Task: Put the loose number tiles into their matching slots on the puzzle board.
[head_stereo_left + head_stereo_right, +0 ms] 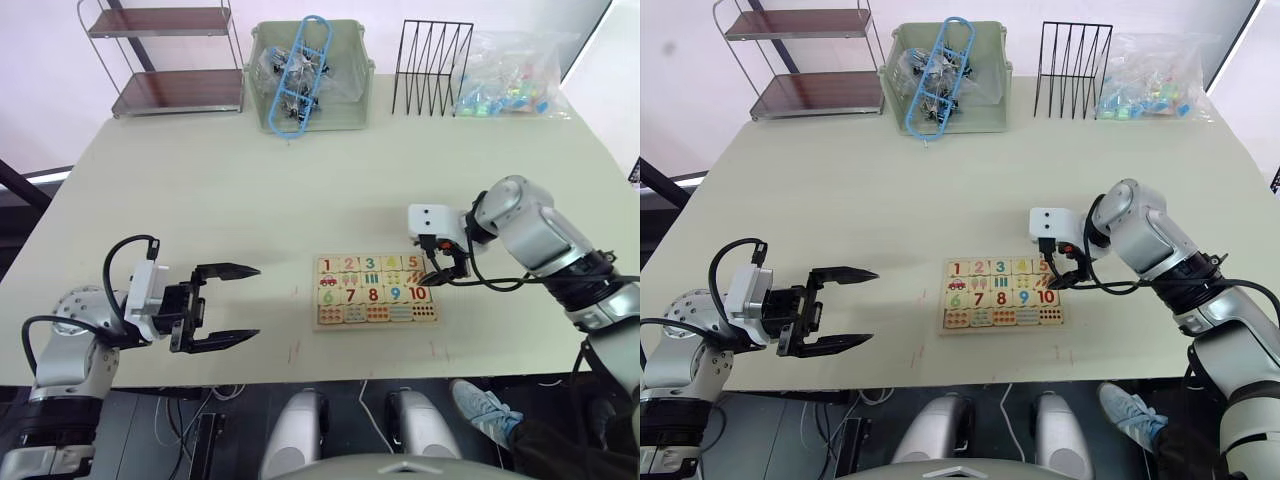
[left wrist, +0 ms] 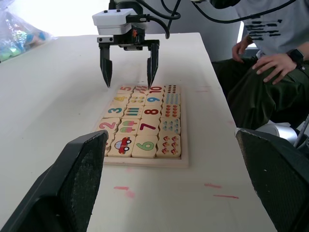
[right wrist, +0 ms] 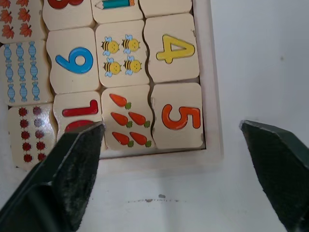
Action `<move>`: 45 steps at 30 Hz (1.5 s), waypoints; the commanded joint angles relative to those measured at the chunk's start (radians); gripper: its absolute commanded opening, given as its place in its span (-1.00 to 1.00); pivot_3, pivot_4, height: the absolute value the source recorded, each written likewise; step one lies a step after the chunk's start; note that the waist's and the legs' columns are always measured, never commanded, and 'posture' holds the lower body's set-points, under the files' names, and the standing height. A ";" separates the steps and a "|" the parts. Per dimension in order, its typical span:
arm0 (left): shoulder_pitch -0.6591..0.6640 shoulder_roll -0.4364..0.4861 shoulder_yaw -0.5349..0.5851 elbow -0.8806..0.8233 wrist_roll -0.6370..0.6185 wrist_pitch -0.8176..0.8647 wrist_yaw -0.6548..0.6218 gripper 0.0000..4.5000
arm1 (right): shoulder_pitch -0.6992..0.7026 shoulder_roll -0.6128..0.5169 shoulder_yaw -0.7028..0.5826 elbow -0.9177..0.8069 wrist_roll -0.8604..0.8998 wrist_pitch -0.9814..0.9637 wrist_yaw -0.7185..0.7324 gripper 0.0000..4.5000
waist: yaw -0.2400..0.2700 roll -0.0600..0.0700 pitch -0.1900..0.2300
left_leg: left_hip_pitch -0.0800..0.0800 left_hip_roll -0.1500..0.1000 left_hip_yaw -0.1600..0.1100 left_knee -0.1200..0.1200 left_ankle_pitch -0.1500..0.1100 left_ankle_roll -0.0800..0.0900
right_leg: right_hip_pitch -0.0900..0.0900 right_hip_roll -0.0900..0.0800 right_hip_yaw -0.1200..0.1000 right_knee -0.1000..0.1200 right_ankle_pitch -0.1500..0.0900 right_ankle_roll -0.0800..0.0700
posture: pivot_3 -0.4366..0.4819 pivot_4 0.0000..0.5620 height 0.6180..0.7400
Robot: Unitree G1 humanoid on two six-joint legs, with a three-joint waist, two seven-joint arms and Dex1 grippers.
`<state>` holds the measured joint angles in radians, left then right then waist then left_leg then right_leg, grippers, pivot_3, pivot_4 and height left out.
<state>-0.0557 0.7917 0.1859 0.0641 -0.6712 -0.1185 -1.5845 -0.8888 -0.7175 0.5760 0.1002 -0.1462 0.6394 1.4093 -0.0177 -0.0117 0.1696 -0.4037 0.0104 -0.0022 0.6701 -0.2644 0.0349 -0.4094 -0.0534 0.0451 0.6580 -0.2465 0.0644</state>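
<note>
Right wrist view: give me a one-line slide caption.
Open right gripper hovers over the puzzle board, the 5 tile seated in its corner slot.

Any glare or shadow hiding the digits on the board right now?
Right wrist view: the 5 and the 4 read clean, with a faint sheen on the ladybird tile. Left wrist view: the board is evenly lit, and the background behind the bag is blown out white. Left eye view: soft shadow under the right gripper, no digit hidden by it.
</note>
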 commanded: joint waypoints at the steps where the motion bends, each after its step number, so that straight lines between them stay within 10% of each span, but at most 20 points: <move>1: 0.002 0.010 0.010 0.000 -0.013 -0.021 -0.030 1.00 | 0.004 -0.042 -0.047 -0.034 0.021 -0.017 0.020 0.98 | 0.000 0.000 0.000 | 0.000 0.000 0.000 0.000 0.000 0.000 | 0.000 0.000 0.000 0.000 0.000 0.000 | -0.05 -0.47 1.00; 12: -0.010 0.011 -0.005 0.011 -0.015 -0.030 -0.030 1.00 | 0.062 -0.016 -0.217 -0.025 0.159 -0.054 -0.056 0.98 | 0.000 0.000 0.000 | 0.000 0.000 0.000 0.000 0.000 0.000 | 0.000 0.000 0.000 0.000 0.000 0.000 | -0.05 -0.47 1.00; 15: -0.012 0.014 -0.009 0.014 -0.016 -0.034 -0.030 1.00 | 0.097 0.015 -0.289 0.000 0.203 -0.145 -0.102 0.69 | 0.001 0.000 0.000 | 0.000 0.000 -0.001 0.000 0.000 0.000 | 0.000 0.000 0.000 0.000 0.000 0.000 | -0.05 -0.47 1.00; 24: -0.014 0.010 -0.007 0.015 -0.013 -0.033 -0.030 1.00 | 0.238 0.098 -0.429 0.013 0.330 -0.320 -0.181 -0.98 | 0.002 0.000 0.000 | -0.001 0.000 -0.001 0.000 0.000 0.000 | 0.000 0.000 -0.001 0.000 0.000 0.000 | -0.05 -0.47 1.00; 45: -0.018 -0.005 0.007 0.006 0.002 -0.019 -0.029 1.00 | 0.380 0.174 -0.460 0.258 0.347 -0.625 -0.188 -0.98 | -0.001 0.000 0.000 | 0.000 0.000 0.000 0.000 0.000 0.000 | 0.000 0.001 0.001 0.001 0.000 0.000 | -0.05 -0.47 1.00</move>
<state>-0.0760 0.7803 0.1740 0.0907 -0.6672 -0.1370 -1.5849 -0.5025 -0.5440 0.1186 0.3647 0.2020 0.0349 1.2252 -0.0186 -0.0118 0.1696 -0.4031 0.0103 -0.0019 0.6703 -0.2643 0.0349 -0.4091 -0.0527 0.0458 0.6596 -0.2464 0.0646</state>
